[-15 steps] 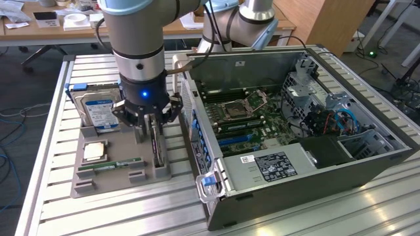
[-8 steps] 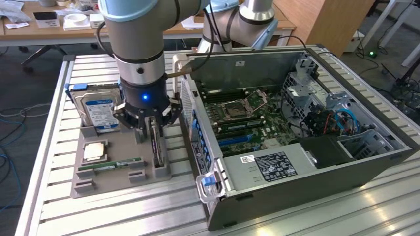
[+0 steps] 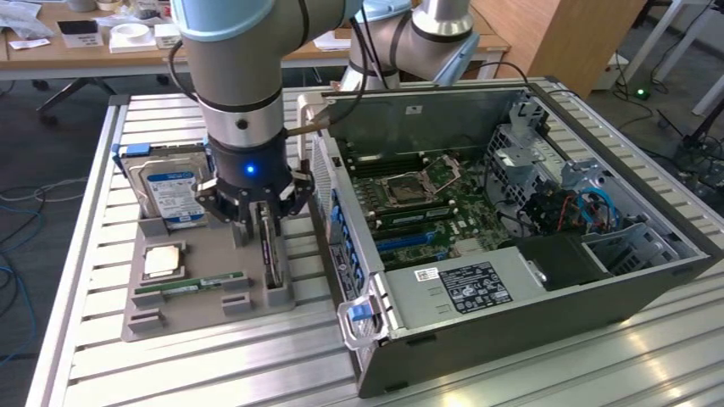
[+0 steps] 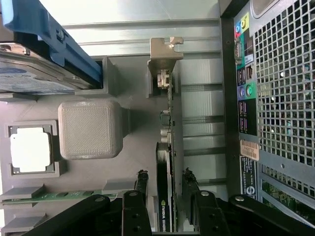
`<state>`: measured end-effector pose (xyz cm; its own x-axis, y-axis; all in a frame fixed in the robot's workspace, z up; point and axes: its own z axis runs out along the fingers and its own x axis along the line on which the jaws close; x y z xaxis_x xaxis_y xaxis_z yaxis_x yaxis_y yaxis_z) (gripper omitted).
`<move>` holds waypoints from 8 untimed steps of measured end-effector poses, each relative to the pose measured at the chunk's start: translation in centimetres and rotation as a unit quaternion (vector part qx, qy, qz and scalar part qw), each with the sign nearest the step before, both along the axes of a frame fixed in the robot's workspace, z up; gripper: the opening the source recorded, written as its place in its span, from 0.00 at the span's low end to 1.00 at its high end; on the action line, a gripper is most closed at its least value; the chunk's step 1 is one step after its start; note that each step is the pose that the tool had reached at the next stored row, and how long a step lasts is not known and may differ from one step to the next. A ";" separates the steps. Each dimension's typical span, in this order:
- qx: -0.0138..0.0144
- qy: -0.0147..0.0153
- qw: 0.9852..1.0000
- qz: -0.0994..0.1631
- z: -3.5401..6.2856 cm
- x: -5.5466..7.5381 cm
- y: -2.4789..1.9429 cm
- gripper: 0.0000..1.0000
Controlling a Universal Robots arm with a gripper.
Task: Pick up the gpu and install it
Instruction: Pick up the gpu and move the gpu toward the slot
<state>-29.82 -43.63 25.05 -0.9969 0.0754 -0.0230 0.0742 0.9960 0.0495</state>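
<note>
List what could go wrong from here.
1. The end effector straddles the graphics card unevenly, one finger closer than the other; closing could tilt it in the tray slot.
2. The computer case stands close beside the tray; lifting the card could knock its rear panel.

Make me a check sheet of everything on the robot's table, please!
Surface: slatted metal table with a grey holder tray on it.
Job's things: gpu stands on its edge in the tray, not yet in the open computer case.
Clutter: hard drive, processor chip and RAM stick sit in the tray.
Grippers: hand is open, with a finger on each side of the gpu.
Cables: blue cables inside the case; more cables on the floor.
Surroundings: a cluttered desk and a wooden cabinet behind.
</note>
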 end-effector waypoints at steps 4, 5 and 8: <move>0.000 0.000 1.000 0.000 -0.55 0.0 0.17 0.42; 0.000 0.000 1.000 0.000 -0.69 0.0 0.21 0.42; 0.000 0.000 1.000 0.000 -1.03 0.0 0.31 0.42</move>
